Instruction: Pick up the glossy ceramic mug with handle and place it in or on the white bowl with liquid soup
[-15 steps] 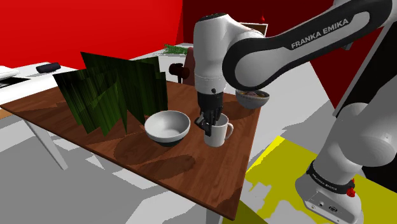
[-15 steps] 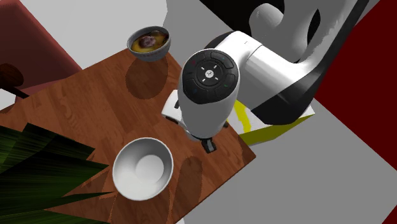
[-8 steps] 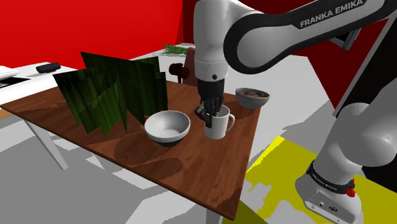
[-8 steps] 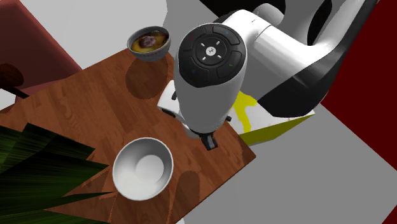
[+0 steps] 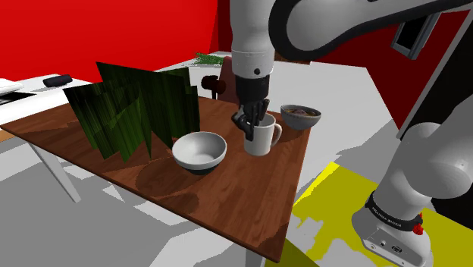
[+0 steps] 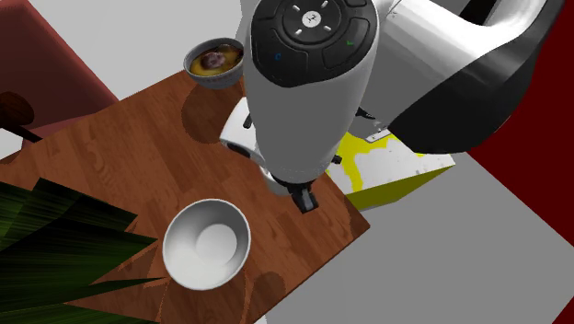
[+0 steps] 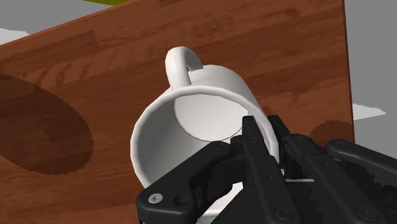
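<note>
A glossy white mug with a handle hangs a little above the wooden table, tilted. My gripper is shut on its rim, one finger inside and one outside. The wrist view shows the fingers clasping the mug wall opposite the handle. The soup bowl, greyish with yellow-brown soup, stands at the table's far corner, beyond the mug. From above, the soup bowl lies past the arm, and a slice of the mug peeks out under the arm.
An empty white bowl sits on the table just left of the mug in the shoulder view. Dark green folded panels stand behind it. The table's edge is close below the gripper. A yellow floor patch lies beside the stand.
The gripper has raised the mug off the table and carried it a little toward the soup bowl. Both bowls stayed put.
</note>
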{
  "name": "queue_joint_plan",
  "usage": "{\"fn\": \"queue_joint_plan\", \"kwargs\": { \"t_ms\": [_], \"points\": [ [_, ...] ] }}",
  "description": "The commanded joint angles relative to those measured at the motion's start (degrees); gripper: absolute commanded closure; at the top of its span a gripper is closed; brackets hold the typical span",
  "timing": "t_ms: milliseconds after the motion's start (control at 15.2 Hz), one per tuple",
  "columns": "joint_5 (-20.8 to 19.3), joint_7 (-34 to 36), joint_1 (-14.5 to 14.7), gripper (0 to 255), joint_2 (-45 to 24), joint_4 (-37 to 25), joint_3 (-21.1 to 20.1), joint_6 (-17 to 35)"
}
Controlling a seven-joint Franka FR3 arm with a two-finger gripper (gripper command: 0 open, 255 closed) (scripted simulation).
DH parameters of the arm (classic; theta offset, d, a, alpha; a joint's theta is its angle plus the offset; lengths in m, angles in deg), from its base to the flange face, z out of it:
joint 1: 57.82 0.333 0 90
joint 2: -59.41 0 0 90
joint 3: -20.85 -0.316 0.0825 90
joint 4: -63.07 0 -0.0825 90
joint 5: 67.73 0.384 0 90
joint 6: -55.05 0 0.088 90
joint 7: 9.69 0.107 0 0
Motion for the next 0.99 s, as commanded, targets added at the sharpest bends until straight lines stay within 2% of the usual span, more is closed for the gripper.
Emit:
{"fn": "queue_joint_plan", "kwargs": {
  "t_ms": [0, 66, 396, 924],
  "points": [
    [-0.05, -0.19, -0.09, 255, 0.21, -1.55, 0.26, -1.75],
    [-0.05, -0.21, -0.1, 255, 0.25, -1.86, 0.31, -2.12],
    [-0.47, -7.89, -1.96, 255, 5.0, 2.5, 5.93, -2.53],
    [-3.59, -19.43, -5.71, 255, 9.09, 6.26, 14.82, -2.96]
  ]
}}
